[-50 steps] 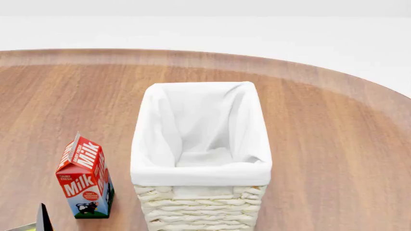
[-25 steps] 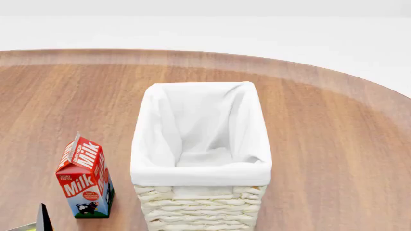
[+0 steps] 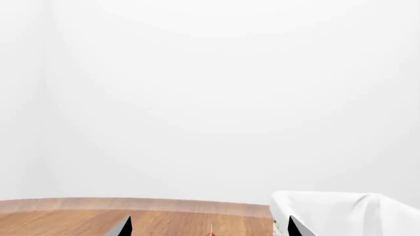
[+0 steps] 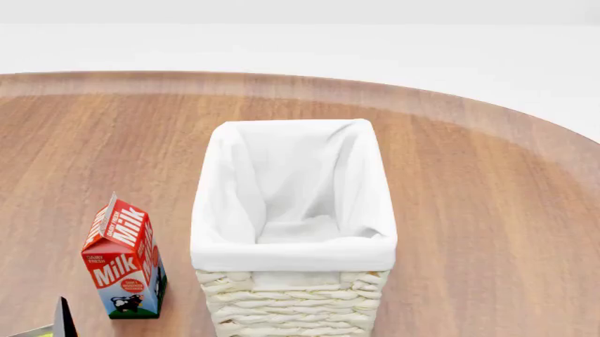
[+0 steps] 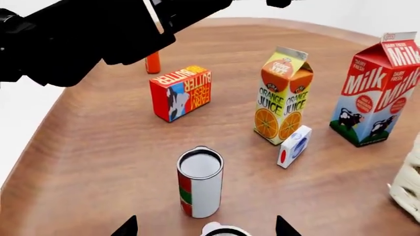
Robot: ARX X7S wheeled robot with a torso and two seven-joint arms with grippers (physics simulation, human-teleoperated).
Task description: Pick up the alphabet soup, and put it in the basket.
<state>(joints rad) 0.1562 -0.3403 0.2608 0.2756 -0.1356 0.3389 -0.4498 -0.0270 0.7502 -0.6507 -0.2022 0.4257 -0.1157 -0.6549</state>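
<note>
Wood table (image 5: 98, 162); R gripper (image 5: 205, 227) jaws wide, empty.

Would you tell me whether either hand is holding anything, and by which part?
Nothing is held: the left hand and the right hand both stand open, with no object gripped between their fingers.

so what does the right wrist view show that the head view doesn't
Only the right wrist view shows a butter box, a red and green can, a small white box and a small orange bottle. The head view, unlike the right wrist view, shows the basket's open inside. Both show the milk carton, the orange juice carton's top, the basket's wicker and white liner, and the wooden table.
</note>
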